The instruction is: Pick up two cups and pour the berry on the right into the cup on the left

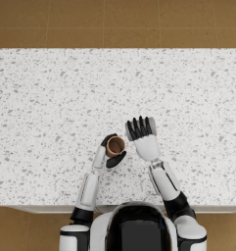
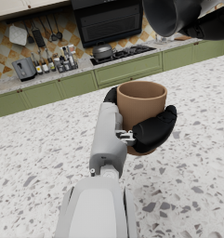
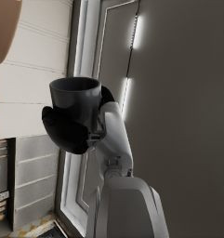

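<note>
My left hand [image 1: 111, 153] grips a brown cup [image 1: 115, 146] upright just above the speckled counter; the left wrist view shows the brown cup [image 2: 141, 104] with the left hand [image 2: 150, 130] wrapped around it. My right hand [image 1: 141, 131] is raised beside it on the right, its back toward the head camera, hiding its cup there. It holds a dark grey cup [image 3: 78, 100], with the right hand [image 3: 69, 132] curled round its base. That dark cup [image 2: 171, 16] hangs tilted above the brown one, held by the right hand [image 2: 214, 24]. No berry shows in any view.
The white speckled counter [image 1: 51, 98] stretches wide on all sides of the hands, with its front edge near my body and brown floor beyond the far edge. A kitchen stove and green cabinets [image 2: 127, 69] stand far behind.
</note>
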